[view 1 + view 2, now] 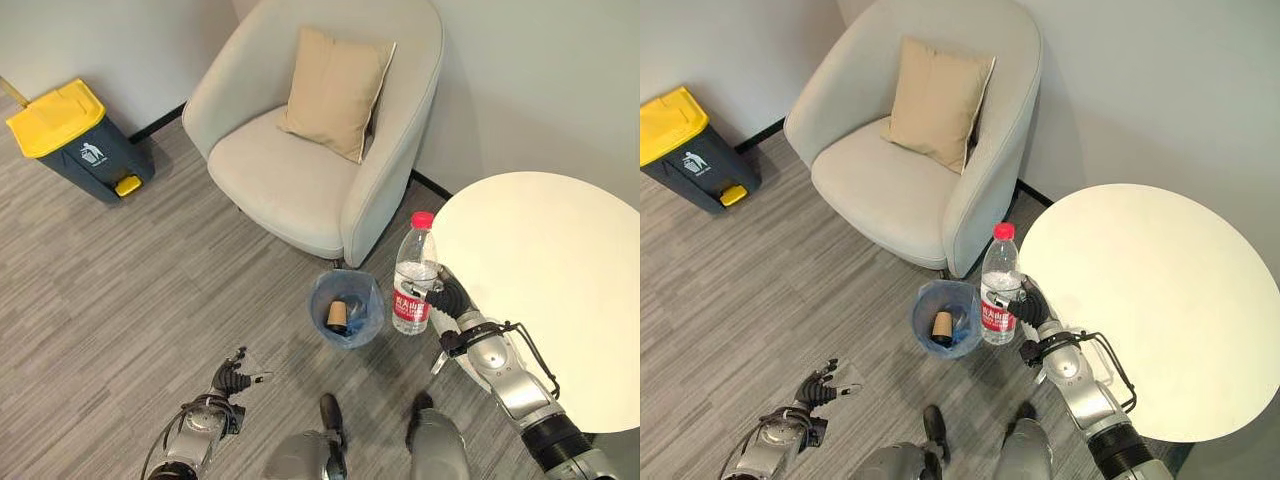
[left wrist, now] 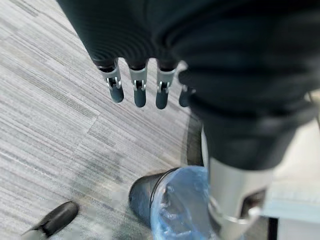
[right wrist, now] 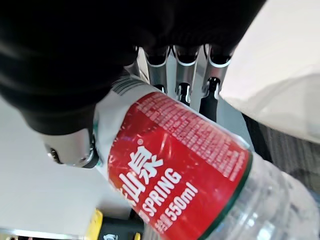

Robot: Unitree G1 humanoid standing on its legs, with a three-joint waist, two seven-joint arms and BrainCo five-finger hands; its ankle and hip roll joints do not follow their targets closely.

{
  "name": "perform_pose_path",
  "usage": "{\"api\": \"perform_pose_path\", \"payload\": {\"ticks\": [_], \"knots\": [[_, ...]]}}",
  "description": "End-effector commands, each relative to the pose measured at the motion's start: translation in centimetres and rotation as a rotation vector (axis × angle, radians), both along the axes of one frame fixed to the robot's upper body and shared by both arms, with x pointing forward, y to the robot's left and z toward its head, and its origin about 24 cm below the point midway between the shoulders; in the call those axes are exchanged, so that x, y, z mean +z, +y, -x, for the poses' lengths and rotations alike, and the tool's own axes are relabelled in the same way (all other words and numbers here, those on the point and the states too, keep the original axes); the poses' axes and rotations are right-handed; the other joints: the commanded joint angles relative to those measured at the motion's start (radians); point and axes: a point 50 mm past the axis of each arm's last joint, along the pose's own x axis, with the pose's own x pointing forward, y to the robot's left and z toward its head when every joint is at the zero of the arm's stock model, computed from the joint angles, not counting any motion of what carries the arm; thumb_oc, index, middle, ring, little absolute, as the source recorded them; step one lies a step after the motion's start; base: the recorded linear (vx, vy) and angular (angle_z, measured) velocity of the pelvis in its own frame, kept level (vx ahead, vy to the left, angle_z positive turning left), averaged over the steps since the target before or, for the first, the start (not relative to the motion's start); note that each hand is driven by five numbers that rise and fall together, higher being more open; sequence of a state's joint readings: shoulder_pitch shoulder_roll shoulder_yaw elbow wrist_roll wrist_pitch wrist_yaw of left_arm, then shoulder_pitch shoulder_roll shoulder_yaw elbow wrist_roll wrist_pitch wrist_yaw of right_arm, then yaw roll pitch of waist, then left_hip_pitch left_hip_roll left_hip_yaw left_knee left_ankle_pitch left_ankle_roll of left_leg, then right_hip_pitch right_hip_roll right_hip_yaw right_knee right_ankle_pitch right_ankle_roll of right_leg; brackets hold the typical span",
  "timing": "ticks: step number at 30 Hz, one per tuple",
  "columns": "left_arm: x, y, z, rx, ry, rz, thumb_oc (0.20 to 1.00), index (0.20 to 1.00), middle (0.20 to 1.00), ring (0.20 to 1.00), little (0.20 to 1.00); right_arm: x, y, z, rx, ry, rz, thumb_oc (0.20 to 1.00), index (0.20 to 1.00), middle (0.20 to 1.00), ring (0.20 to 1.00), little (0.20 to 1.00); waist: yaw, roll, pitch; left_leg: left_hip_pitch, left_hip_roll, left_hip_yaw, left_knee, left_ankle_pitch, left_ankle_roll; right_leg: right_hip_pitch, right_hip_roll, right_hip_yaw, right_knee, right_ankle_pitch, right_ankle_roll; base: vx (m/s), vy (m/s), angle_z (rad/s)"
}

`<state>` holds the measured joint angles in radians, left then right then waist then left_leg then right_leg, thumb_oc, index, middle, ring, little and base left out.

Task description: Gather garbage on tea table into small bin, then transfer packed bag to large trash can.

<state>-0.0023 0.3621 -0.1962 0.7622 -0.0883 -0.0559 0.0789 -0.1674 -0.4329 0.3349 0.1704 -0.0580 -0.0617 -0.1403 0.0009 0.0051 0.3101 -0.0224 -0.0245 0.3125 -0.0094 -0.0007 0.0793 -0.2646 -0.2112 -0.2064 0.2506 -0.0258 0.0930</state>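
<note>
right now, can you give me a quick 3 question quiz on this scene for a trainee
1. True or false: the right hand holds the water bottle upright beside the round table.
2. What lies inside the small bin, which has a blue bag in it?
A. a brown tube-like item
B. a cushion
C. nothing
3. Fill in: the large trash can has a ____ lid.

Key
1. True.
2. A.
3. Yellow. The left hand hangs open over the floor and holds nothing.
</note>
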Motion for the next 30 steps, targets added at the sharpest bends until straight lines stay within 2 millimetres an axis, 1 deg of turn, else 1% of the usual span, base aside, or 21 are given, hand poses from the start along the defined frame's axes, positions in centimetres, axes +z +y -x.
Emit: {"api": "perform_pose_path", "payload": {"ticks": [1,2,3,5,8,9,10,11,13,14,16,17,18,19,20,21,22,23,24,25,30], "knots": [[-0.1,0.0,0.7,-0.024,-0.008,-0.019,1.000,1.000,1.000,1.000,1.000,2.9,0.3,-0.7,0.025,-0.140,-0.045,0.200,0.200,0.200,0.200,0.200,-0.003,0.005,-0.021,-0.069,0.004,-0.093,0.113,-0.093,-0.046,0.052,0.084,0.012,-0.071,-0.034,0.015,0.04,-0.030,0.33],[-0.1,0.0,0.7,-0.024,-0.007,-0.019,1.000,1.000,1.000,1.000,1.000,2.9,0.3,-0.7,0.025,-0.140,-0.045,0.200,0.200,0.200,0.200,0.200,-0.004,0.006,-0.020,-0.069,0.005,-0.094,0.113,-0.093,-0.046,0.054,0.084,0.011,-0.072,-0.034,0.015,0.05,-0.053,0.28],[-0.2,-0.2,0.9,-0.030,-0.002,-0.016,1.000,1.000,1.000,1.000,1.000,2.5,-0.1,-0.4,0.019,-0.129,-0.043,0.200,0.200,0.200,0.200,0.200,-0.006,-0.003,-0.024,-0.078,-0.013,-0.119,0.134,-0.103,-0.045,0.088,0.097,0.045,-0.122,-0.028,0.009,0.03,-0.033,0.32],[-0.3,-0.2,1.1,-0.030,0.003,-0.014,1.000,1.000,1.000,1.000,1.000,2.4,-0.3,-0.3,0.021,-0.125,-0.038,0.200,0.200,0.200,0.200,0.200,-0.005,-0.002,-0.025,-0.082,-0.014,-0.129,0.139,-0.104,-0.050,0.092,0.108,0.058,-0.128,-0.028,0.002,0.02,-0.056,0.51],[-0.8,0.0,1.9,-0.008,0.035,-0.011,1.000,1.000,1.000,1.000,1.000,2.2,-0.4,-0.3,0.032,-0.109,-0.005,0.200,0.200,0.200,0.200,0.200,0.004,-0.004,-0.040,-0.085,-0.009,-0.145,0.138,-0.100,-0.063,0.118,0.112,0.042,-0.161,-0.019,-0.004,0.05,-0.086,0.26],[-0.9,0.1,2.0,-0.003,0.039,-0.013,1.000,1.000,1.000,1.000,1.000,2.3,-0.2,-0.3,0.048,-0.115,0.003,0.200,0.200,0.200,0.200,0.200,0.007,-0.008,-0.042,-0.089,-0.006,-0.148,0.140,-0.099,-0.067,0.123,0.113,0.033,-0.170,-0.019,-0.006,0.03,-0.112,0.35],[-0.8,0.3,1.9,0.000,0.039,-0.019,1.000,1.000,1.000,1.000,1.000,2.8,0.4,-0.7,0.082,-0.130,0.012,0.200,0.200,0.200,0.200,0.200,0.012,-0.013,-0.036,-0.104,0.002,-0.154,0.146,-0.093,-0.075,0.122,0.113,0.021,-0.175,-0.021,-0.010,0.00,-0.085,0.29],[-0.8,0.3,1.9,0.001,0.038,-0.019,1.000,1.000,1.000,1.000,1.000,2.8,0.4,-0.7,0.083,-0.131,0.012,0.200,0.200,0.200,0.200,0.200,0.011,-0.014,-0.038,-0.107,0.000,-0.154,0.144,-0.090,-0.074,0.119,0.112,0.021,-0.177,-0.018,-0.010,-0.10,-0.100,0.31],[-0.1,0.4,0.7,0.001,-0.002,-0.029,1.000,1.000,1.000,1.000,1.000,4.3,1.9,-1.6,0.144,-0.182,0.021,0.200,0.200,0.200,0.200,0.200,0.021,-0.021,0.001,-0.163,0.010,-0.169,0.177,-0.086,-0.083,0.081,0.108,0.007,-0.156,-0.023,-0.018,-0.14,-0.075,0.22],[-0.1,0.4,0.7,0.001,-0.002,-0.029,1.000,1.000,1.000,1.000,1.000,4.3,1.9,-1.6,0.144,-0.182,0.021,0.200,0.200,0.200,0.200,0.200,0.020,-0.021,0.001,-0.165,0.011,-0.169,0.179,-0.087,-0.083,0.080,0.108,0.007,-0.155,-0.023,-0.018,-0.12,-0.050,0.17],[0.7,0.4,-0.7,0.035,-0.055,-0.017,1.000,1.000,1.000,1.000,1.000,5.6,3.6,-2.7,0.183,-0.227,0.011,0.200,0.200,0.200,0.200,0.200,0.037,-0.023,0.046,-0.258,0.018,-0.184,0.230,-0.079,-0.088,-0.006,0.091,-0.004,-0.094,-0.031,-0.031,-0.16,-0.056,0.20],[0.7,0.4,-0.7,0.036,-0.056,-0.017,1.000,1.000,1.000,1.000,1.000,5.6,3.6,-2.7,0.183,-0.228,0.011,0.200,0.200,0.200,0.200,0.200,0.036,-0.023,0.044,-0.261,0.018,-0.185,0.232,-0.079,-0.088,-0.008,0.091,-0.005,-0.093,-0.032,-0.031,-0.15,-0.048,0.16],[0.9,0.4,-1.1,0.075,-0.076,0.017,1.000,1.000,1.000,1.000,1.000,5.9,4.0,-3.0,0.181,-0.240,0.025,0.200,0.200,0.200,0.200,0.200,0.045,-0.020,0.058,-0.290,0.018,-0.192,0.248,-0.077,-0.088,-0.041,0.085,-0.017,-0.062,-0.039,-0.036,-0.13,-0.038,0.23],[1.0,0.2,-1.6,0.130,-0.099,0.053,1.000,1.000,1.000,1.000,1.000,6.4,4.7,-3.7,0.173,-0.267,0.032,0.200,0.200,0.200,0.200,0.200,0.056,-0.013,0.079,-0.358,0.013,-0.200,0.285,-0.074,-0.086,-0.113,0.073,-0.025,-0.002,-0.052,-0.045,-0.17,-0.036,0.25],[1.1,0.1,-1.9,0.148,-0.113,0.066,1.000,1.000,1.000,1.000,1.000,6.6,5.1,-3.9,0.174,-0.277,0.035,0.200,0.200,0.200,0.200,0.200,0.061,-0.008,0.089,-0.387,0.011,-0.203,0.300,-0.073,-0.086,-0.145,0.069,-0.028,0.022,-0.059,-0.049,-0.08,-0.039,0.37],[1.3,0.1,-2.2,0.161,-0.129,0.072,1.000,1.000,1.000,1.000,1.000,7.0,5.6,-4.2,0.174,-0.293,0.036,0.200,0.200,0.200,0.200,0.200,0.067,-0.001,0.099,-0.409,0.013,-0.214,0.323,-0.098,-0.092,-0.173,0.068,-0.020,0.059,-0.088,-0.045,-0.08,-0.032,0.51],[1.9,-0.1,-3.1,0.173,-0.163,0.084,1.000,1.000,1.000,1.000,1.000,7.6,6.1,-4.7,0.162,-0.320,0.044,0.200,0.200,0.200,0.200,0.200,0.070,0.004,0.118,-0.492,0.014,-0.215,0.368,-0.098,-0.092,-0.258,0.058,-0.018,0.112,-0.096,-0.052,-0.09,-0.037,0.52],[2.2,-0.2,-3.5,0.182,-0.180,0.092,1.000,1.000,1.000,1.000,1.000,8.1,6.4,-5.1,0.154,-0.346,0.051,0.200,0.200,0.200,0.200,0.200,0.072,0.008,0.128,-0.524,0.015,-0.216,0.379,-0.096,-0.092,-0.293,0.052,-0.019,0.129,-0.100,-0.054,-0.13,-0.015,0.48],[2.2,-0.2,-3.6,0.183,-0.181,0.092,1.000,1.000,1.000,1.000,1.000,8.2,6.4,-5.1,0.154,-0.347,0.051,0.200,0.200,0.200,0.200,0.200,0.072,0.008,0.126,-0.529,0.015,-0.216,0.381,-0.097,-0.092,-0.298,0.051,-0.019,0.132,-0.101,-0.054,-0.13,0.007,0.27],[3.1,-0.5,-4.8,0.180,-0.229,0.102,1.000,1.000,1.000,1.000,1.000,9.5,7.0,-5.9,0.135,-0.407,0.084,0.200,0.200,0.200,0.200,0.200,0.074,0.015,0.145,-0.611,0.019,-0.216,0.412,-0.092,-0.092,-0.380,0.042,-0.016,0.177,-0.110,-0.058,-0.11,0.007,0.24],[5.8,-1.4,-8.0,0.150,-0.353,0.119,1.000,1.000,1.000,1.000,1.000,12.5,7.8,-7.9,0.072,-0.522,0.151,0.200,0.200,0.200,0.200,0.200,0.076,0.029,0.170,-0.813,0.015,-0.230,0.515,-0.097,-0.083,-0.584,0.023,-0.002,0.305,-0.133,-0.070,-0.09,0.002,0.19]]}}
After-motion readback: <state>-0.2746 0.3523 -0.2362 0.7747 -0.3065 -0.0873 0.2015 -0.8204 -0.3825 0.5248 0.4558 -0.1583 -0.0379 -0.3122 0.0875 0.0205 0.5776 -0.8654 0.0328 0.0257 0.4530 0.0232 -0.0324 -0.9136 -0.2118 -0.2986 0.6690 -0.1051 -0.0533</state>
